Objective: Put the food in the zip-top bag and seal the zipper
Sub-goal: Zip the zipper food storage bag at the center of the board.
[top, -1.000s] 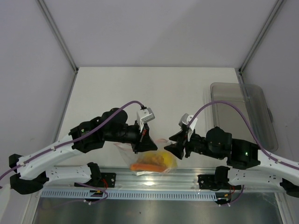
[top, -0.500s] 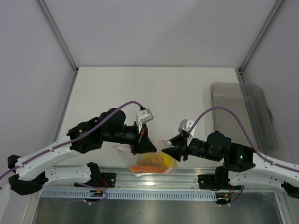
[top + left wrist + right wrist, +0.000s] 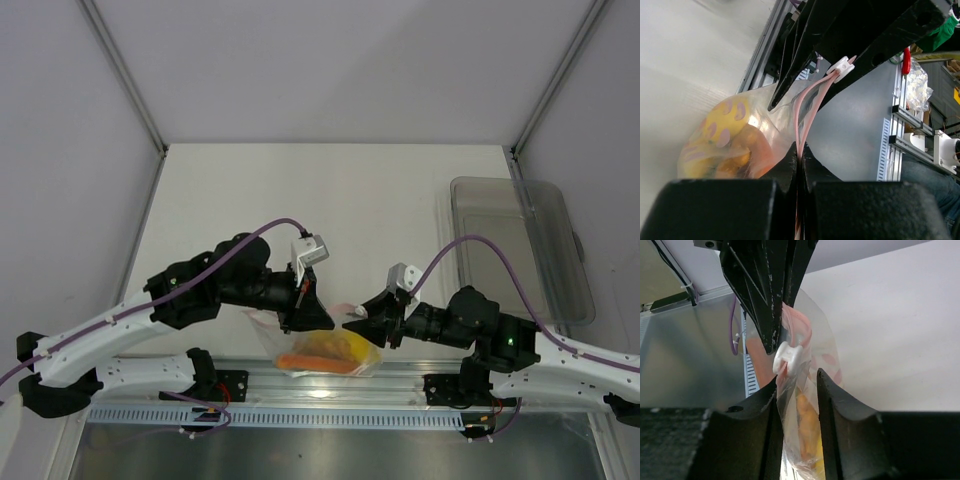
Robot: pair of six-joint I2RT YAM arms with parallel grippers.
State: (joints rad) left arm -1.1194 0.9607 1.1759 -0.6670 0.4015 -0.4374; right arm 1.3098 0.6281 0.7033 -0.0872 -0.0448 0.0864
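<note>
The small, clear, crinkly zip-top bag (image 3: 322,352) is held at the middle of the table's (image 3: 330,200) near edge, between the two arms. The food is already inside: a yellow oval toy piece (image 3: 720,127) and an orange piece (image 3: 305,360) bulge the lower part. The thin pink-red zipper strip (image 3: 807,107) is pinched flat by the left gripper (image 3: 799,156), whose jaws are closed on it. The jaws of the right gripper (image 3: 796,380) stand apart on either side of the film, just beside the small white slider tab (image 3: 788,356), and nothing is squeezed between them.

Sealing is judged to be the step in hand. It would be done best with the strip pulled taut by the left grip, while the right jaws are closed lightly over the strip next to the slider and drawn along it, toward the left gripper and level with the strip. The film could be buckled by too hard a pinch, and the tracks could be missed if the strip is slack. Whether any length is already sealed cannot be told.
</note>
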